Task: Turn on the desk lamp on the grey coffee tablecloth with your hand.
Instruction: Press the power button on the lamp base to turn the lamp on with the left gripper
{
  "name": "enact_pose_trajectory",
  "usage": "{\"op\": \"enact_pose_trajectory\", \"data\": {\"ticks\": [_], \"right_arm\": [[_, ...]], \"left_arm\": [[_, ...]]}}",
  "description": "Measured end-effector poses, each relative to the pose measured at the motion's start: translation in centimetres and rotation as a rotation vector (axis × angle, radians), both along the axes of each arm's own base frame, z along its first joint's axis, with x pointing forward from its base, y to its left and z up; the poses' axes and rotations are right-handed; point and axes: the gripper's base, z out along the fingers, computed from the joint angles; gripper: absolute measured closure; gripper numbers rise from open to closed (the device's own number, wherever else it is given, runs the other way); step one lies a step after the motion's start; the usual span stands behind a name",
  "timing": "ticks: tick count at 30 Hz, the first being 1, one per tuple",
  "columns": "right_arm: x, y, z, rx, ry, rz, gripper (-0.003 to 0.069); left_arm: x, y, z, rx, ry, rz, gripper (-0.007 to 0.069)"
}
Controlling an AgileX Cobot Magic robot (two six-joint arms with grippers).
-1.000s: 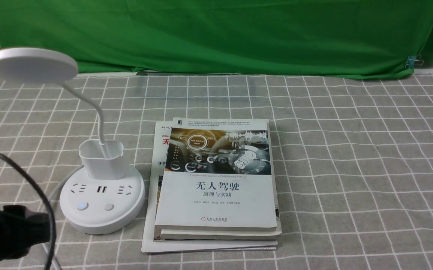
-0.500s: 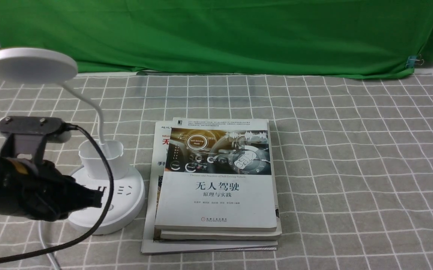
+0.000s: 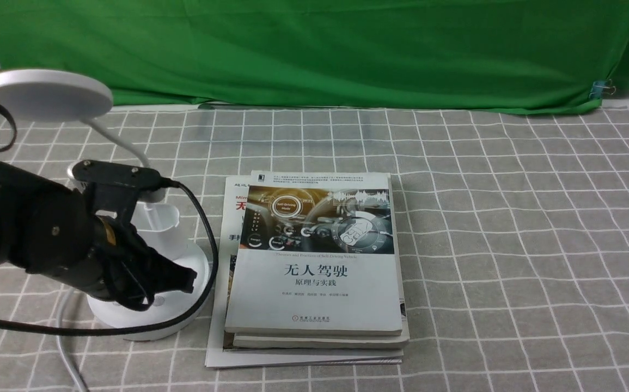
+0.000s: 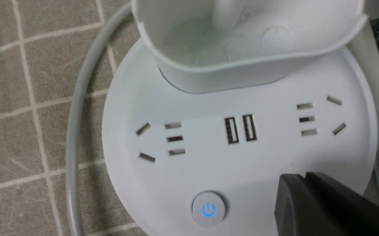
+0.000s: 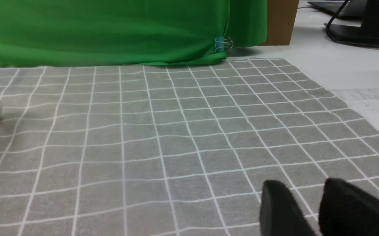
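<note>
Motion belonged only to the left arm. One second before, it sat low in the near left corner, apart from the desk lamp (image 3: 46,93). Half a second before, it covered the left part of the round base (image 3: 183,313). At this moment the left gripper (image 3: 186,279) had come further over the base, and in the front view it hid the left button and part of the pen cup (image 3: 164,226). Its jaws had closed in that second and were pressed together with no gap. In the left wrist view the left gripper (image 4: 304,177) lay over the base just beside the power button (image 4: 208,209), which showed a blue symbol. Whether the tip touched the plastic, I could not tell. The lamp and the books (image 3: 314,272) had not moved.

The lamp stood on the left part of the grey coffee tablecloth (image 3: 510,218), close beside the books. It was of smooth white plastic: a flat round head, a thin bent neck, a cup with rounded corners, and a disc base with slot sockets. The cloth was matte and woven, with thin white lines that made squares. The black arm was bulky and rounded, with a looping black cable (image 3: 205,239).

The right gripper (image 5: 304,188) hung low over the bare cloth, its two dark fingers parted and empty.
</note>
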Motion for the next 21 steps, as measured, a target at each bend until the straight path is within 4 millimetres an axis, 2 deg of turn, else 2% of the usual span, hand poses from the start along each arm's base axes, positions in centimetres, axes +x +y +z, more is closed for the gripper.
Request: {"op": "enact_pose_trajectory", "data": {"ticks": [21], "right_arm": [[0.0,0.0,0.0,0.0,0.0,0.0,0.0414]], "left_arm": [[0.37,-0.19,-0.95,-0.004,0.011,-0.002,0.0619]]}}
